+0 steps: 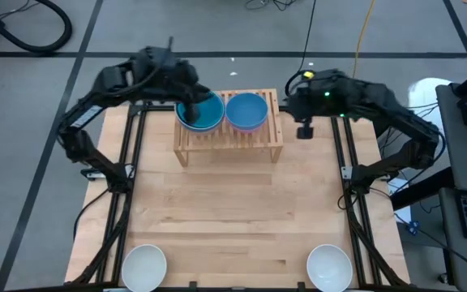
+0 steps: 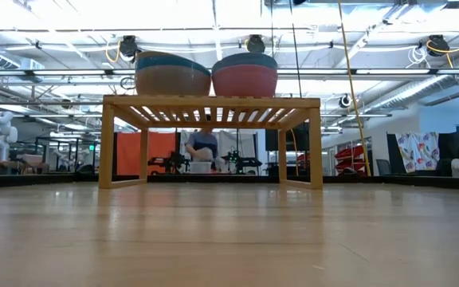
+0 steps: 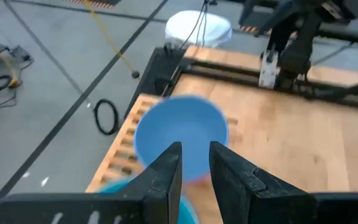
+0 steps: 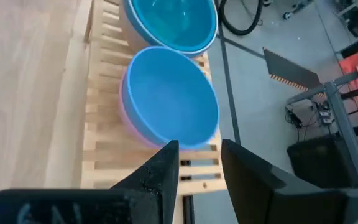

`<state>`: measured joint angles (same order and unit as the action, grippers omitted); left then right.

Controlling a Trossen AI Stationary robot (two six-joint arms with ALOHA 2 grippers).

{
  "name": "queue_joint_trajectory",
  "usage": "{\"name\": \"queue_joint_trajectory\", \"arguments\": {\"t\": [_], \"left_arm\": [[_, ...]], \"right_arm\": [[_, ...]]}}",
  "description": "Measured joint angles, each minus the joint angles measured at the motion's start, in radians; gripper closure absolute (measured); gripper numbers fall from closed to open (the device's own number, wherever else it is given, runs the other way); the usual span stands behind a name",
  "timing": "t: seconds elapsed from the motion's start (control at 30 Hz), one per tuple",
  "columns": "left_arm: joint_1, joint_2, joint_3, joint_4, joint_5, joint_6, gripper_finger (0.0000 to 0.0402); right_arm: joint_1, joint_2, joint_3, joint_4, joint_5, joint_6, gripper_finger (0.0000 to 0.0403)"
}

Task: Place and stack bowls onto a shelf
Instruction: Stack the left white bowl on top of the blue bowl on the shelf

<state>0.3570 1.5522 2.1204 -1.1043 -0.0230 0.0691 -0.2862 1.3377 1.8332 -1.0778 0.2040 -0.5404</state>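
Note:
The shelf (image 1: 229, 144) stands at the table's far middle with two stacks of bowls resting on its slats. The left stack shows a teal bowl (image 1: 201, 112) on top of a grey-beige one (image 2: 172, 80). The right stack is a blue bowl (image 1: 246, 109) nested in a pink one (image 2: 245, 80). My left gripper (image 1: 191, 104) hovers open above the left stack, nothing between its fingers (image 3: 166, 174). My right gripper (image 1: 289, 101) hangs open just past the shelf's right end, facing the blue bowl (image 4: 169, 102).
Two white bowls (image 1: 144, 268) (image 1: 329, 268) sit at the table's near edge, left and right. The wide wooden tabletop (image 1: 233, 211) lies between them and the shelf. Black frame rails (image 1: 128, 186) (image 1: 349, 195) run along both sides.

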Motion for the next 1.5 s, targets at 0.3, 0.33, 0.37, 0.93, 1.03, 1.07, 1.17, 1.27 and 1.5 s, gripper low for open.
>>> {"name": "queue_joint_trajectory", "arguments": {"t": [0.3,0.33,0.37,0.93,1.03,1.07,1.17,1.27,1.5], "left_arm": [[-0.101,-0.111,0.0,-0.405,-0.058,-0.128,0.0314],[-0.12,-0.114,0.0,-0.46,-0.057,-0.142,0.0314],[-0.141,-0.116,-0.005,-0.485,-0.057,-0.158,0.0314],[-0.609,-0.173,-0.359,-0.465,0.108,-0.635,0.0314],[-0.693,-0.172,-0.462,-0.467,0.131,-0.756,0.0314],[-0.722,-0.173,-0.492,-0.467,0.132,-0.792,0.0314],[-0.809,-0.173,-0.572,-0.46,0.147,-0.856,0.0314],[-0.891,-0.173,-0.654,-0.409,0.156,-0.907,0.0314],[-1.051,-0.173,-0.857,-0.131,0.154,-1.129,0.0314]], "right_arm": [[0.019,-0.002,-0.106,-0.098,-0.077,0.062,0.0287],[0.026,-0.002,-0.106,-0.126,-0.076,0.069,0.0287],[0.035,-0.002,-0.106,-0.158,-0.076,0.079,0.0287],[0.13,-0.105,-0.106,-0.251,-0.075,0.164,0.0287],[0.132,-0.133,-0.106,-0.251,-0.074,0.157,0.0287],[0.132,-0.142,-0.106,-0.251,-0.074,0.156,0.0287],[0.132,-0.168,-0.106,-0.251,-0.074,0.153,0.0287],[0.132,-0.19,-0.106,-0.251,-0.074,0.13,0.0287],[0.132,-0.224,-0.106,-0.251,-0.074,0.127,0.0287]]}}
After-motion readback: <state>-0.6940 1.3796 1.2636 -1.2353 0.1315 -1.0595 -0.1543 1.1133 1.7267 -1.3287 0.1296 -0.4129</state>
